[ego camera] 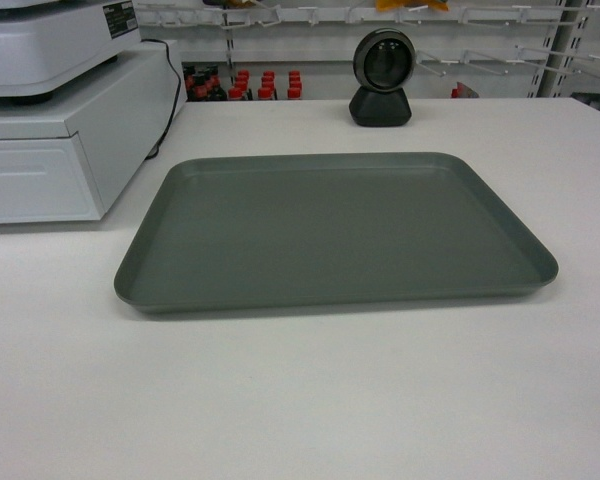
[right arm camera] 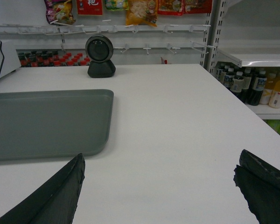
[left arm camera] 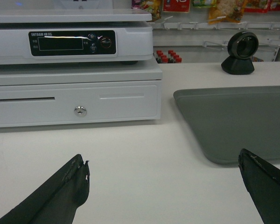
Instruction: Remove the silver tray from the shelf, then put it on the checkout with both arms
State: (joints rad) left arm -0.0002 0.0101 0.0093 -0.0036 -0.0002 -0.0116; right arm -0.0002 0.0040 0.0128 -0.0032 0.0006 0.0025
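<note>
The left gripper (left arm camera: 163,186) hangs low over the checkout (ego camera: 300,400), its two black fingers (left arm camera: 72,184) spread wide with nothing between them; bare white tabletop shows in the gap. The right gripper (right arm camera: 161,186) holds the same pose on the other side, fingers (right arm camera: 67,189) wide apart and empty. Neither gripper touches the silver tray (ego camera: 335,230). In the left wrist view the tray's near left corner lies just beyond and between the fingers; in the right wrist view its near right corner sits ahead of the left-hand finger.

Neither arm appears in the head view, and only the fingertips show in the wrist views, so the arms' joints cannot be made out. Each wrist view cuts the tray off at the frame edge.

The tray lies flat on the checkout, roughly in the middle, with nothing on it. To its left stands a white cash drawer (left arm camera: 74,100) with a small round lock, and on top of it a white scale (left arm camera: 70,39) with a dark display panel. Behind the tray a round black scanner (ego camera: 382,90) stands on the table. Beyond the table, white store shelves (right arm camera: 256,58) hold bottles (right arm camera: 249,86), red-capped bottles (ego camera: 245,85) line a low row, and snack packets (right arm camera: 140,9) hang from pegs.
</note>
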